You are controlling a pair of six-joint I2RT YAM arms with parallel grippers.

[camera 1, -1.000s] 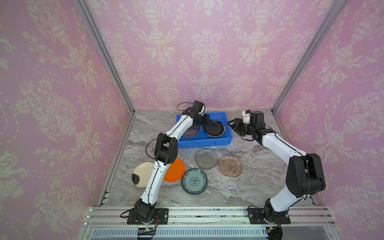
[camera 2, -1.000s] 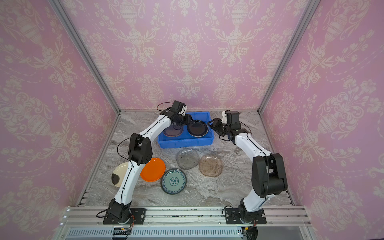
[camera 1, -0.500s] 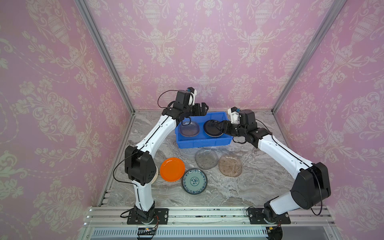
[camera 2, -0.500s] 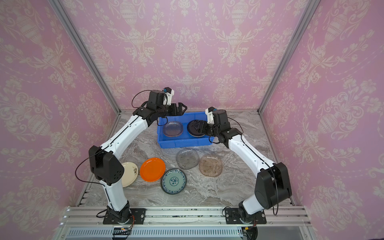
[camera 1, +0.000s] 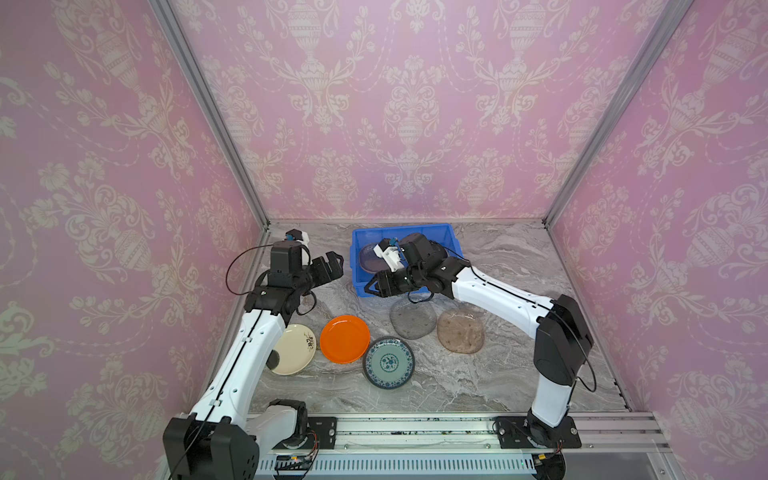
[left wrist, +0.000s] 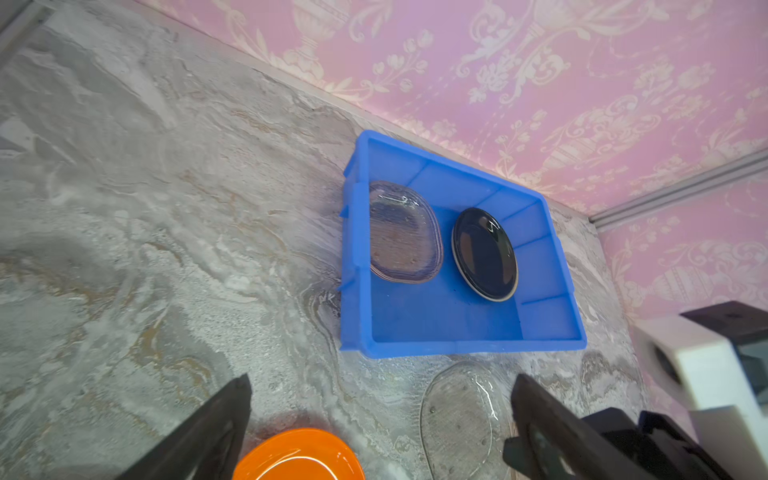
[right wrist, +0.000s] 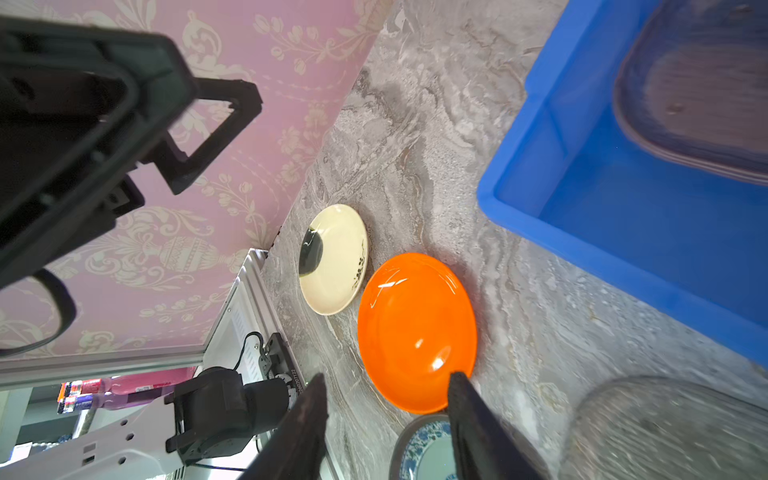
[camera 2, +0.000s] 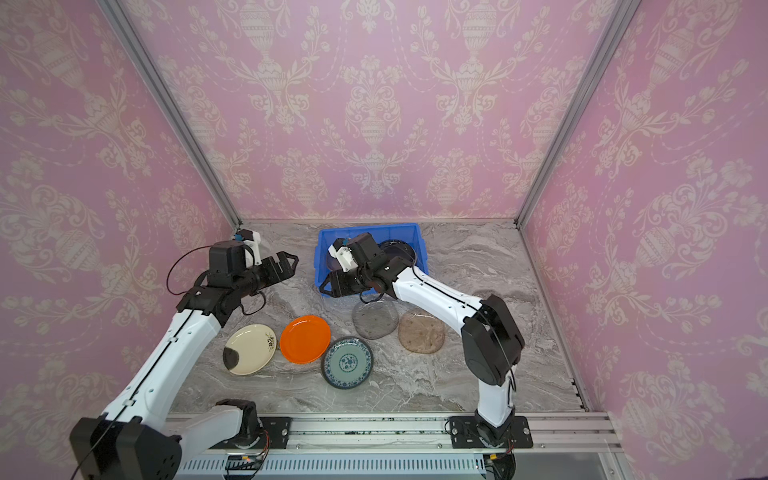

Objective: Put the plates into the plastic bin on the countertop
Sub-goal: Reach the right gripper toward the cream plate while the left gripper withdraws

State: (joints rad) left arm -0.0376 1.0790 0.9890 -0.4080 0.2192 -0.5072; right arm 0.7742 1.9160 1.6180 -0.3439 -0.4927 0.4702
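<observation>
The blue plastic bin [camera 1: 399, 227] [left wrist: 457, 347] stands at the back of the countertop [camera 1: 498, 374]. Inside lie a translucent glass plate [left wrist: 403, 232] and a black plate [left wrist: 484, 253]. In front lie a cream plate [camera 1: 297, 347], an orange plate [camera 1: 345, 338], a teal floral plate [camera 1: 388, 362], a grey glass plate [camera 1: 413, 318] and a brownish glass plate [camera 1: 461, 330]. My left gripper [camera 1: 332, 266] [left wrist: 382, 382] hovers left of the bin, open and empty. My right gripper [camera 1: 372, 286] [right wrist: 387, 377] hangs by the bin's front left corner, open and empty.
Pink patterned walls close in the left, back and right. An aluminium rail [camera 1: 415, 428] with both arm bases runs along the front edge. The two grippers hang close to each other, the left one left of the bin, the right one at its front left corner. Bare marble lies right of the brownish plate.
The left gripper opened wide and drew back from over the bin to its left. The right gripper swung from the bin's right side across to its front left corner.
</observation>
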